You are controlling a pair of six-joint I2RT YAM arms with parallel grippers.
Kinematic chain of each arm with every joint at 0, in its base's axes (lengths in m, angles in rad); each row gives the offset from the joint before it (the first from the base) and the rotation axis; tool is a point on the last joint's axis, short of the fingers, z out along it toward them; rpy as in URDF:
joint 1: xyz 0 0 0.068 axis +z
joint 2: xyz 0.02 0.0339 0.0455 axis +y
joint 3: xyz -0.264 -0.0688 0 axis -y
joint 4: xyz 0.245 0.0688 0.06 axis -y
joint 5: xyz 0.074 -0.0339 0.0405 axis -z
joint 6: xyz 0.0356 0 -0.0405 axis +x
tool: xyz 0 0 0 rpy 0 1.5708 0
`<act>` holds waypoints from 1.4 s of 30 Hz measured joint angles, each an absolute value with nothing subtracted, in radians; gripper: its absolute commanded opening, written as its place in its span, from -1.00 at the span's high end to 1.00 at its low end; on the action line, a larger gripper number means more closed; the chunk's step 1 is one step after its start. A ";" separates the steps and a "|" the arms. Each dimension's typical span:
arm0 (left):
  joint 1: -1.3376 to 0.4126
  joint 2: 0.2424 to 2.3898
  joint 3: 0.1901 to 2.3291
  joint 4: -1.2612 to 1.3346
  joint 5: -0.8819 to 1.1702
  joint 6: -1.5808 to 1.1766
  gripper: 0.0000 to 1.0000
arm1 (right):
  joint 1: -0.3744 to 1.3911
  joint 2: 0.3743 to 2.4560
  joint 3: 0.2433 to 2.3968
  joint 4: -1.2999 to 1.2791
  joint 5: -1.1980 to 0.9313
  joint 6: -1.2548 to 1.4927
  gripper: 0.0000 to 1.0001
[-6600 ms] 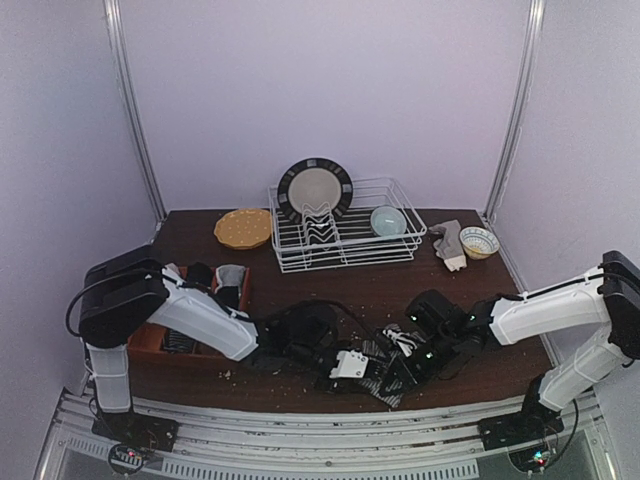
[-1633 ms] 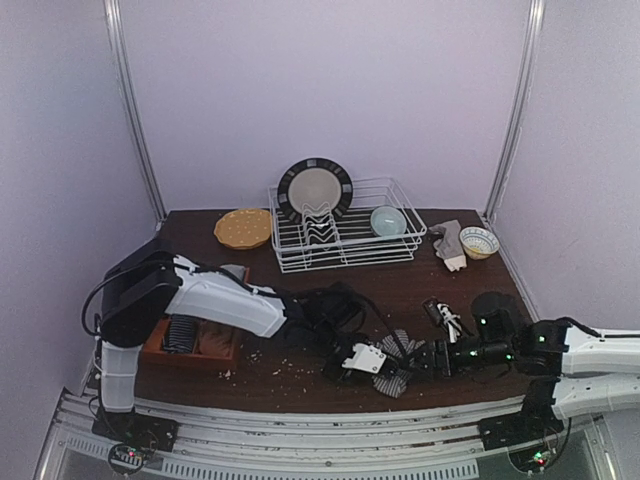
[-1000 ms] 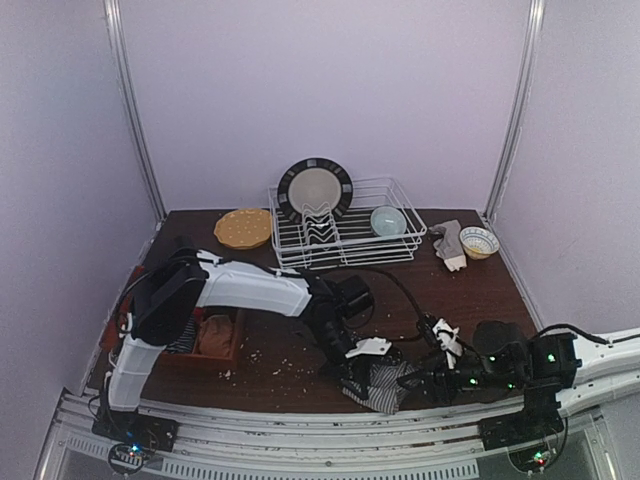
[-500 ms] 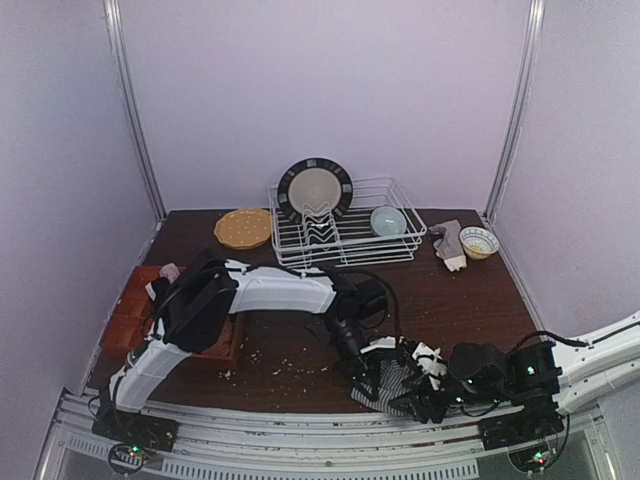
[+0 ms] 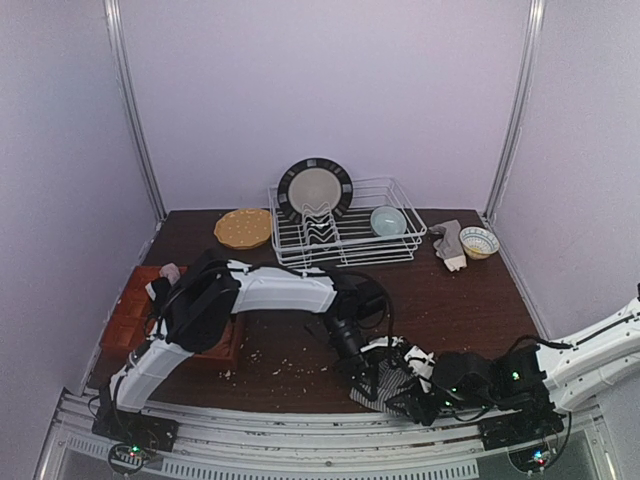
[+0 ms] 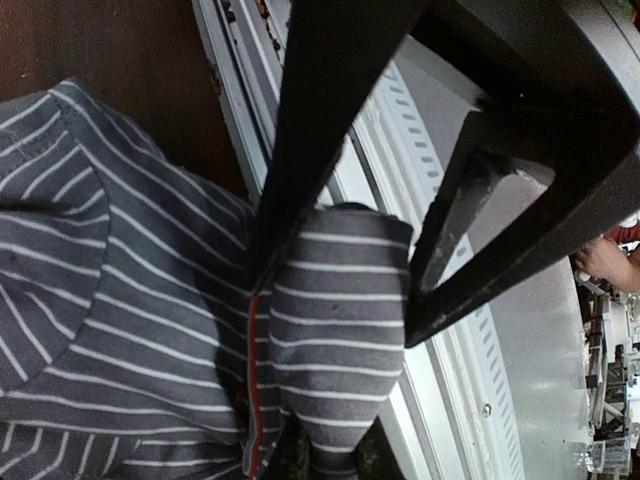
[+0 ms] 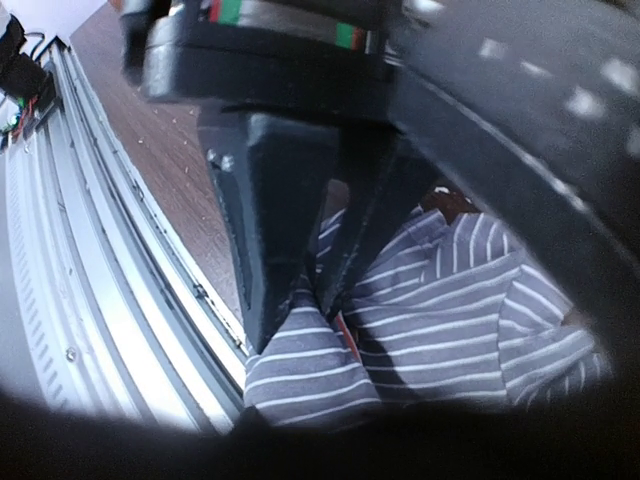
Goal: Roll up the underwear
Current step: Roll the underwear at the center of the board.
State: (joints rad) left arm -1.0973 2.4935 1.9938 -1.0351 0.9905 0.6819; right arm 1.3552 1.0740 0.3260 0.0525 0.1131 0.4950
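Note:
The dark underwear with fine white stripes [image 5: 391,383] lies bunched at the table's near edge, partly over the metal rail. My left gripper [image 5: 367,380] reaches it from the left and is shut on a fold of it [image 6: 335,310]. My right gripper [image 5: 413,401] comes in low from the right and is shut on a fold of the same cloth [image 7: 300,320]. A red seam runs down the cloth [image 6: 253,400] beside the pinched fold. The striped cloth fills the left wrist view [image 6: 120,330] and the right wrist view [image 7: 450,300].
An orange-red tray [image 5: 125,322] sits at the left, mostly behind my left arm. A white dish rack [image 5: 345,240] with a dark-rimmed plate [image 5: 315,188] and blue bowl [image 5: 388,220] stands at the back. A yellow plate [image 5: 243,228], small bowl [image 5: 479,242], crumbs [image 5: 285,368] and the front rail [image 6: 450,400] show too.
Both grippers hold the striped underwear, still close to the near edge. My left arm has swung right off the tray; my right arm has reached low and leftward.

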 measured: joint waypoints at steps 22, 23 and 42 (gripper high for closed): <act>-1.065 2.193 1.533 -0.572 0.805 0.427 -0.95 | 1.367 1.034 0.241 0.152 0.065 0.770 1.00; -1.058 2.161 1.485 -0.524 0.788 0.408 -0.95 | 1.365 1.032 0.232 0.151 0.067 0.783 1.00; -1.170 2.037 1.220 -0.001 0.675 0.592 -0.48 | 1.365 1.012 0.210 0.155 0.071 0.900 1.00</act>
